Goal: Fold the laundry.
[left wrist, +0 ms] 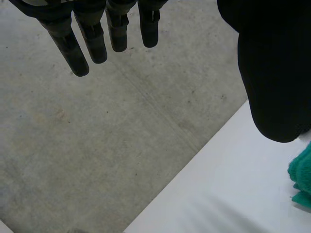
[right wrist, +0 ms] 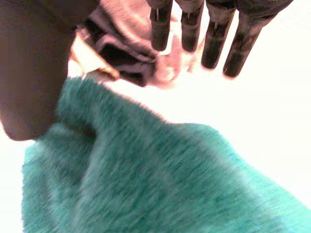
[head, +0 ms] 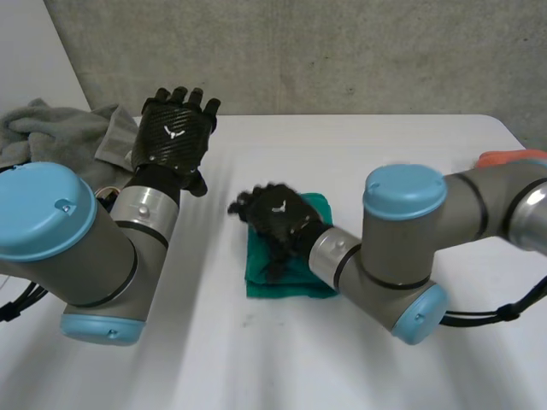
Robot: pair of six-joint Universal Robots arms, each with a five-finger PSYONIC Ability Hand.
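We see the green towel (head: 278, 286) lying folded into a small, thick rectangle near the middle of the white table (head: 359, 154), with the right hand (head: 275, 220) directly over it, coming in from the right arm (head: 410, 248). In the right wrist view the towel (right wrist: 160, 179) spreads under the palm, its pile rumpled into a soft ridge beside the thumb (right wrist: 29, 73). The fingers (right wrist: 214, 39) reach straight out past the towel's far edge and are spread a little apart. They are not curled round the cloth, and the thumb stands off to the side, so we read this hand as relaxed and gripping nothing. The left hand (head: 173, 137) is raised above the table's far left part, well apart from the towel, with its back towards the head camera. In the left wrist view its fingers (left wrist: 92, 39) hang straight and slightly separated, the thumb (left wrist: 272, 73) stands wide of them, and nothing lies between them. There, a bit of the towel (left wrist: 302, 170) shows on the table beside the thumb. A heap of grey cloth (head: 51, 128) lies at the table's far left corner, just behind the left arm (head: 94, 248). An orange object (head: 511, 157) sits at the right edge of the table behind the right arm, and we cannot tell what it is.
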